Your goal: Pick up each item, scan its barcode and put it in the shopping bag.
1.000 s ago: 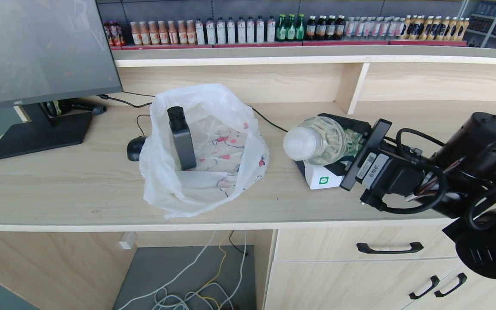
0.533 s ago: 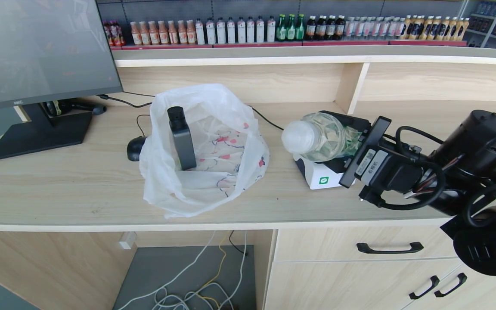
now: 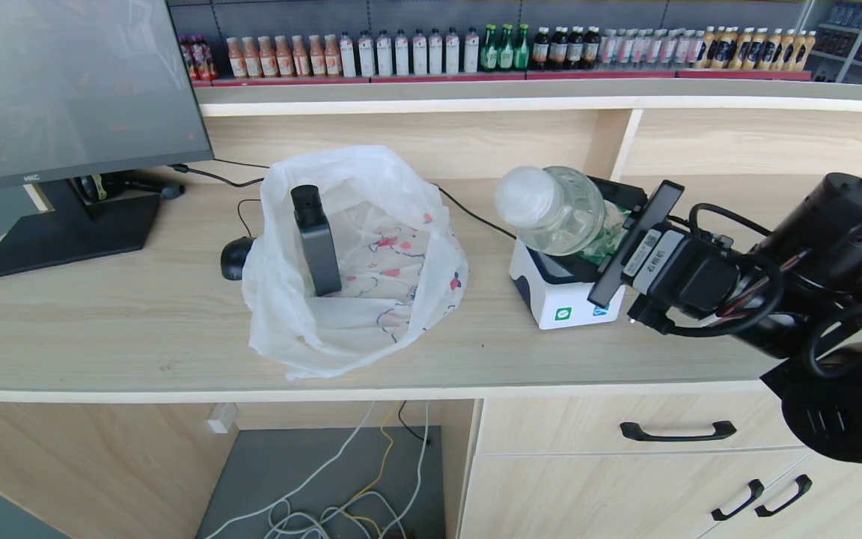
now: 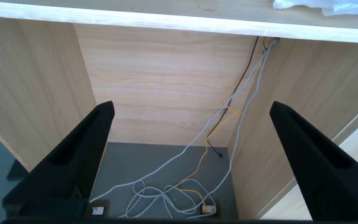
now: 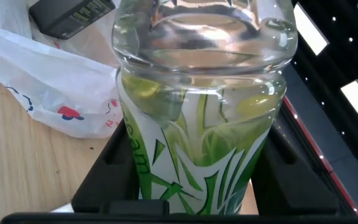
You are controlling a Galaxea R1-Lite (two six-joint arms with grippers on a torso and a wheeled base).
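Two grippers, one bottle in hand, one item bagged.

1. Right gripper (image 3: 610, 224): fingers closed around the green-labelled lower part of a clear plastic drinks bottle with a white cap (image 3: 551, 209). The bottle is held on a slant, its cap toward the bag side and somewhat upward, clear of the counter, directly above the scanner. In the right wrist view the bottle (image 5: 197, 124) sits squarely between the dark fingers.

2. White box-shaped barcode scanner with a black top (image 3: 562, 296): stands on the pale wood-grain counter (image 3: 102, 322), just right of the bag, beneath the bottle.

3. White thin plastic shopping bag with small red and blue prints (image 3: 401, 224): stands open on the counter near its front edge, between the monitor and the scanner.

4. Dark grey rectangular bottle with a black cap (image 3: 316, 239): upright inside the bag, against its left wall.

5. Left gripper (image 4: 191, 109): black fingers spread wide, holding nothing, below the counter edge, facing a tangle of white, yellow and black cables (image 4: 191, 186) on the floor.

6. Surroundings: large dark flat monitor on a black stand (image 3: 64, 82) at the counter's left; black computer mouse (image 3: 235, 258) touching the bag's left side; row of assorted drinks bottles on the back shelf (image 3: 476, 49); drawers with black handles (image 3: 678, 430) under the counter's right part.
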